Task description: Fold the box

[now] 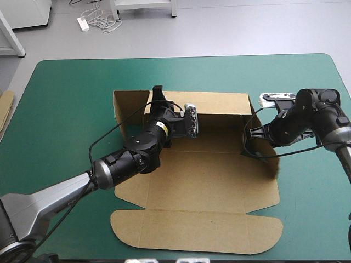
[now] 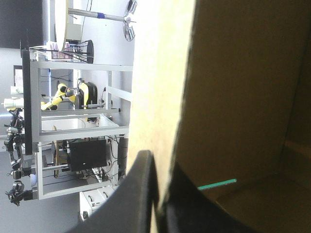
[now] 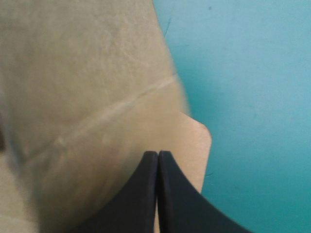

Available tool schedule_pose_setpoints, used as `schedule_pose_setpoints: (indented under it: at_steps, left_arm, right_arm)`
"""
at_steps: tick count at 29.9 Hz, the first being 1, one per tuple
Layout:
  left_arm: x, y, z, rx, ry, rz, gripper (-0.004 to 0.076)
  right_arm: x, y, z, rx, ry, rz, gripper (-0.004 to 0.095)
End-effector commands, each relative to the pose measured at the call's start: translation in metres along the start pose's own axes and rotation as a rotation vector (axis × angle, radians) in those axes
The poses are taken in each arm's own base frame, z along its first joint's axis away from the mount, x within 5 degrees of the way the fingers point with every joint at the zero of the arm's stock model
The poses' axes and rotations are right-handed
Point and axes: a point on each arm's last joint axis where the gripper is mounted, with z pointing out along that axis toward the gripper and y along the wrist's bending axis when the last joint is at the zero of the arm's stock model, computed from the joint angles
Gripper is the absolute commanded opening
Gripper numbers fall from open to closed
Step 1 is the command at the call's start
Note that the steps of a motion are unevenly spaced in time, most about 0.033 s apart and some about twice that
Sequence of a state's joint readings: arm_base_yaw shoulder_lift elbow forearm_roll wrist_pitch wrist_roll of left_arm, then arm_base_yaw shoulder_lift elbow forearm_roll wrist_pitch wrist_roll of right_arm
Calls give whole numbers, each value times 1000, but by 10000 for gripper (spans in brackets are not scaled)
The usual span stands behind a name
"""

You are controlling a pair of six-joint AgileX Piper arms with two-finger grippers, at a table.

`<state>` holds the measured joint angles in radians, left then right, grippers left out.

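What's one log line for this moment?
left gripper: shut on brown cardboard box, back wall raised | right gripper: shut, at side flap

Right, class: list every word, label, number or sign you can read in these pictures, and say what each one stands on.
No text can be read in any view.
The box: plain brown board, with no print on any face that shows.
The pale label on the left arm: too small to read.

Jaws together before brown box (image 3: 87, 97); teal-green cover (image 3: 257, 97) beside.
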<state>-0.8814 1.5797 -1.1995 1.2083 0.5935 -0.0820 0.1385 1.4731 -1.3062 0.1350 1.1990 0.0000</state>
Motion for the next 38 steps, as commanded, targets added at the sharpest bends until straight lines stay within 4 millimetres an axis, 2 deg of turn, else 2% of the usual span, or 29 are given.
schedule_pose_setpoints:
  at_steps: [1, 5, 15, 16, 18, 23, 26, 28, 38]
  left_arm:
    - [-3, 11, -9, -19, -37, -66, -1]
    - [-3, 11, -9, -19, -34, -66, -1]
    - [-3, 12, -9, -20, -37, -70, -1]
    - [-3, 12, -9, -20, -38, -70, -1]
    - [-3, 12, -9, -20, -41, -70, -1]
    - [-3, 12, -9, -20, -37, -70, -1]
    - [-3, 12, -9, -20, -39, -70, -1]
    - [-3, 12, -9, -20, -39, -70, -1]
    - [-3, 12, -9, -21, -33, -70, -1]
  right_arm:
    - [7, 18, -20, -73, -53, -41, -17]
    - [11, 26, -26, -81, -69, -70, -17]
    - [4, 26, -30, -67, -179, -183, 0]
    - [4, 27, -30, -63, -181, -194, 25]
    - [5, 29, -32, -55, -188, -230, 142]
    - [8, 35, -36, -29, -201, -282, 557]
    - [8, 36, -37, -1, -205, -305, 733]
    - [7, 35, -37, 8, -215, -308, 777]
    - [-3, 35, -40, 36, -333, -358, 782]
